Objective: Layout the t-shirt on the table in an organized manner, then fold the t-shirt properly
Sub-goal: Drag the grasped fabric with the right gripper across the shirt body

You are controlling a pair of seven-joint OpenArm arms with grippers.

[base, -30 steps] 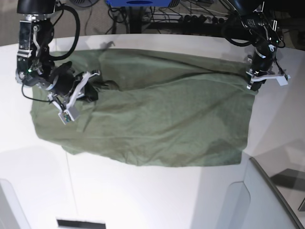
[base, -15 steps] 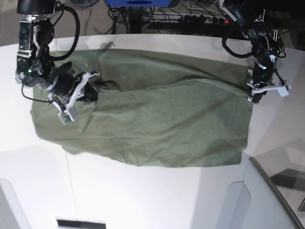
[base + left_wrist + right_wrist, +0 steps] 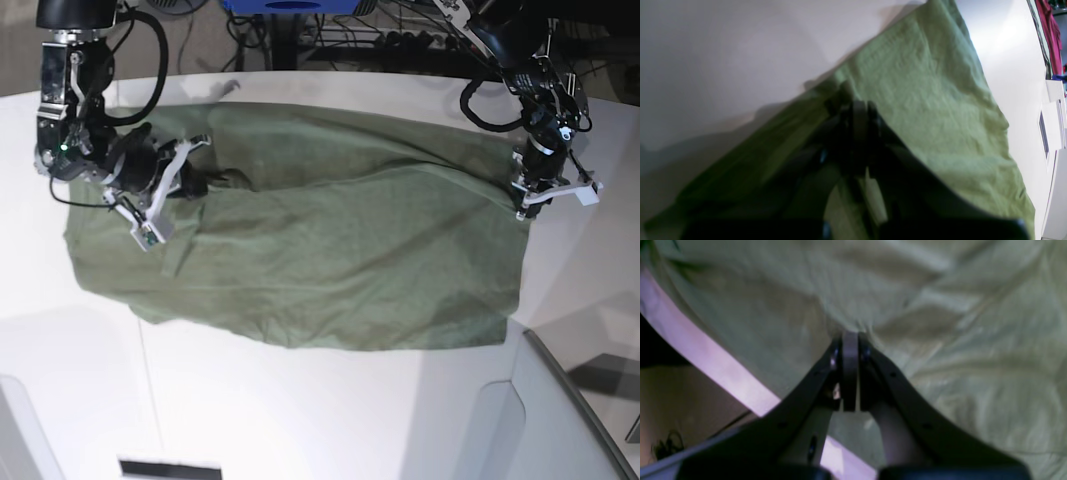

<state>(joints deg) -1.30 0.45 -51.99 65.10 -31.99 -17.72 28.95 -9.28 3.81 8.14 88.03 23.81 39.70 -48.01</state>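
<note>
The olive-green t-shirt (image 3: 330, 250) lies spread and wrinkled across the white table (image 3: 300, 420). My left gripper (image 3: 523, 208) is at the shirt's right edge. In the left wrist view the left gripper (image 3: 860, 108) is shut on a pinch of the shirt (image 3: 923, 100) near its edge, with bare table (image 3: 723, 50) beside it. My right gripper (image 3: 200, 186) is over the shirt's left part, by a bunched fold. In the right wrist view the right gripper (image 3: 850, 336) is shut, its tips empty above the cloth (image 3: 940, 323) near the table's edge (image 3: 706, 360). The collar and label are not visible.
A grey translucent panel (image 3: 565, 420) stands at the front right corner. Cables and a blue object (image 3: 290, 5) lie beyond the far edge. A black strip (image 3: 170, 468) sits at the front. A dark seam line (image 3: 150, 390) runs across the table. Red cloth (image 3: 1048, 30) hangs beyond the table.
My left gripper has moved toward the front along the shirt's right edge, taking the corner with it. My right gripper has shifted slightly toward the far side, still above the cloth.
</note>
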